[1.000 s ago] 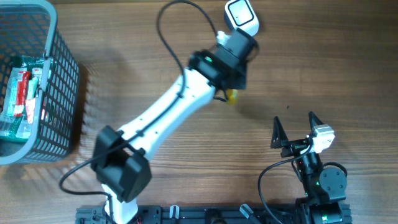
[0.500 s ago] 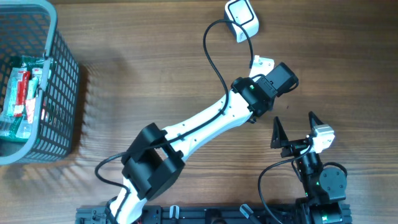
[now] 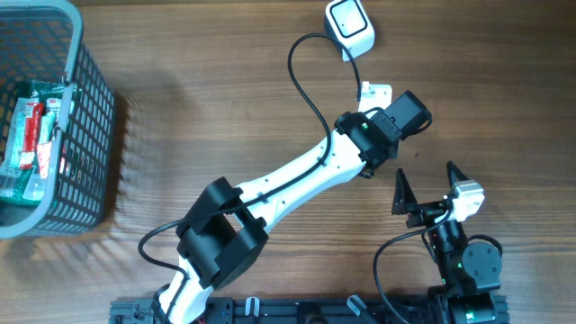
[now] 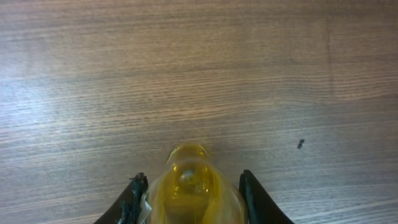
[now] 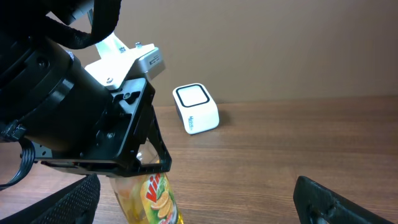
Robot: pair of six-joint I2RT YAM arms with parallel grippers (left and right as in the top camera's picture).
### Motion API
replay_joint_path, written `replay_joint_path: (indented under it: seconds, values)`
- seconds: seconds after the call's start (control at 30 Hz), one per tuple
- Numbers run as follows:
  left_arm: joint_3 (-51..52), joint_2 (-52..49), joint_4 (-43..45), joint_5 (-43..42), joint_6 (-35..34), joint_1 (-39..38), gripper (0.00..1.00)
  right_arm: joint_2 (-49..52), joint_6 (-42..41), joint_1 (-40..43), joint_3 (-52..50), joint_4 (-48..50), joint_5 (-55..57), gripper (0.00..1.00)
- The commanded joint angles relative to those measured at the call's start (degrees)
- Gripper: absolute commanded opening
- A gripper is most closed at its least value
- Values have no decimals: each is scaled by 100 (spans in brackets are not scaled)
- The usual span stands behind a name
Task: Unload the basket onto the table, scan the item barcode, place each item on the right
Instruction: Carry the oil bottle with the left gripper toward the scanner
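A clear bottle of yellow drink (image 5: 152,199) with an orange-slice label hangs upright above the table, cap end up. My left gripper (image 4: 191,186) is shut on its upper part, a black finger on either side of it (image 4: 189,196). The overhead view hides the bottle under the left wrist (image 3: 382,121). The white barcode scanner (image 3: 349,25) stands at the table's far edge, behind the bottle in the right wrist view (image 5: 196,109). My right gripper (image 3: 426,184) stands wide open near the front, nothing between its fingers; the bottle is just ahead of it to the left.
A grey wire basket (image 3: 90,108) at the far left holds packaged goods (image 3: 36,135). The left arm (image 3: 288,184) stretches diagonally across the middle of the wooden table. The left arm's own black cable (image 3: 301,76) loops toward the left wrist.
The left arm swung right and toward the front, away from the scanner, carrying the bottle to just ahead of the right gripper. It has barely moved since. The right arm stayed still.
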State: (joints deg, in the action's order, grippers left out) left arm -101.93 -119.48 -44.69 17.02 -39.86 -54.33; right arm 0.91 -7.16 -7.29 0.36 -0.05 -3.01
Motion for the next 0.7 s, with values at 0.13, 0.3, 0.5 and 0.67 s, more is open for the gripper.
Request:
replay_joint_path:
  seconds: [0.13,0.3,0.5,0.67]
  values:
    - [-39,-162,61,-94,-181,-59,10,-11,103,24,-7,11,-52,100]
    - [-39,-203,83,-92,-179,-151,11,-11,103,24,-7,11,-52,100]
    - [-39,-203,76,-114,-179,-155,78,-11,101,24,-7,11,-52,100]
    - [-66,-50,81,-111,341,-146,85,-11,103,24,-7,11,-52,100]
